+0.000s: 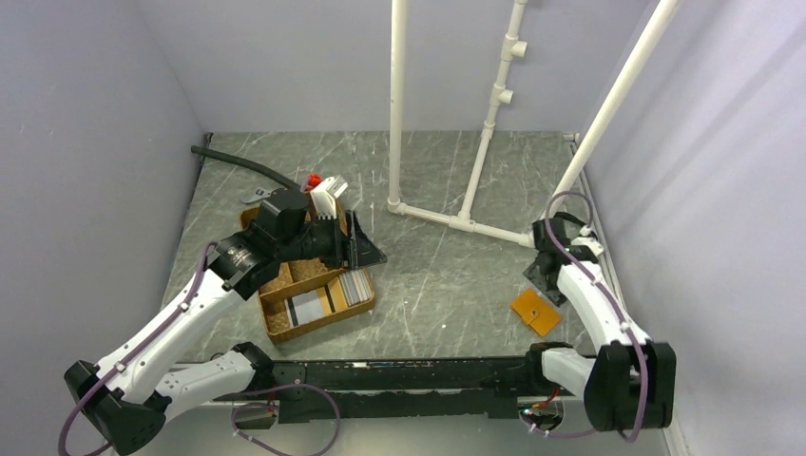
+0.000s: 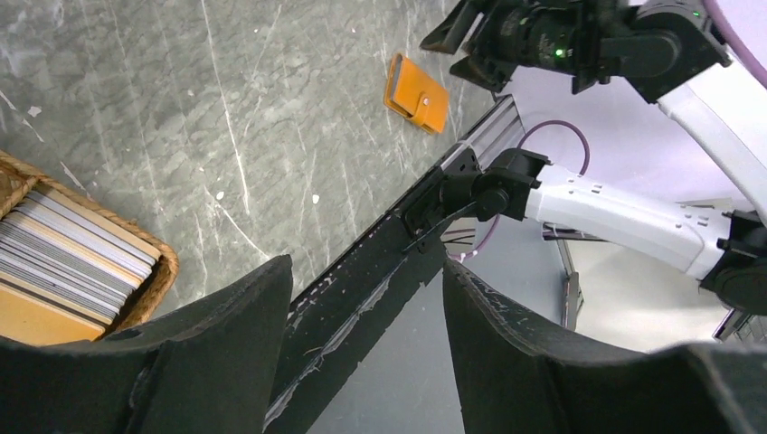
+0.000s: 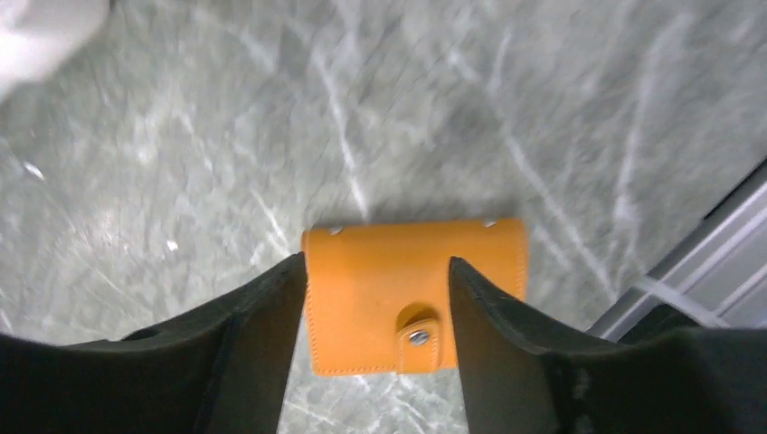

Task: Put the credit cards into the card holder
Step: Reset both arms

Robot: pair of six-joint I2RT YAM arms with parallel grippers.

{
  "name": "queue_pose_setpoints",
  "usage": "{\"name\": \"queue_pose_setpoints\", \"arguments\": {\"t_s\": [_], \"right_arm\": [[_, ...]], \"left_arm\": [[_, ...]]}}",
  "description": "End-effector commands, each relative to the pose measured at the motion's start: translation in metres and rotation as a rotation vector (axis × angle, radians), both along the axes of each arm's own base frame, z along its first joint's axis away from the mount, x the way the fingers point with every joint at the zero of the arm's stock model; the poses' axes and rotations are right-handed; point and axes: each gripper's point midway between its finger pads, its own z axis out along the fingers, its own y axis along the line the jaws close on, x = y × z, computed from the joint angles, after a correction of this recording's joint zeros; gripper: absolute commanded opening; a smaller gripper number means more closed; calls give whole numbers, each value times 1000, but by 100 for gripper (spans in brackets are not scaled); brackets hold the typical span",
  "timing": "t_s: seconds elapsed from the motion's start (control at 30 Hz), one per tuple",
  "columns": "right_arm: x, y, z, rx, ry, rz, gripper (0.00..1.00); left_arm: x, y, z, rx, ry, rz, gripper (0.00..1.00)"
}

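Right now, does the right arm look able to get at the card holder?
Probably yes: the right pincer is open directly over the card holder, which lies flat on the table with nothing covering it.

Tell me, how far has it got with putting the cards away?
Nothing done yet: the cards sit in the tray, the holder lies snapped shut. Right pincer hovers open over the holder; left pincer is open and empty. Every card is left to move.

We see a marbled table bearing the holder under the right gripper, a tray under the left gripper.
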Motion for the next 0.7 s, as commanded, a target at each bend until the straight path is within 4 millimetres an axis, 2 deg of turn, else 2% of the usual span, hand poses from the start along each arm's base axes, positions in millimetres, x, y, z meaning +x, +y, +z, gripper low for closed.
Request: {"name": "queue_pose_setpoints", "arguments": {"t_s": [0.0, 0.03, 0.1, 0.13, 0.2, 0.23, 0.3, 0.37, 0.43, 0.5, 0.6, 0.67], "right_arm": [[21, -30, 55, -96, -180, -54, 74], [27, -32, 77, -113, -229, -35, 84], [36, -28, 133, -122, -334, 65, 89], [38, -22, 159, -112, -397, 130, 90], [38, -6, 226, -110, -596, 296, 99], [31, 0, 259, -125, -695, 353, 99], [6, 2, 323, -181, -884, 400, 100], [-19, -3, 369, -243, -1013, 386, 100], [-40, -12, 403, -295, -1100, 342, 100], [-56, -18, 428, -337, -1159, 312, 100], [-79, -28, 459, -391, -1236, 250, 100], [-91, -33, 471, -409, -1269, 218, 100]], "left_arm": [[-2, 6, 38, -30, -97, 5, 67], [0, 10, 43, -14, -116, 19, 68], [4, 24, 58, 35, -163, 73, 72], [7, 34, 71, 54, -206, 114, 74], [9, 58, 100, 83, -309, 200, 79], [11, 72, 117, 91, -364, 257, 81], [9, 98, 150, 91, -472, 355, 86], [6, 123, 182, 79, -584, 447, 91], [0, 146, 212, 58, -687, 524, 94], [-8, 165, 237, 41, -772, 584, 97], [-17, 189, 263, 31, -851, 662, 99], [-21, 198, 272, 35, -876, 693, 99]]}}
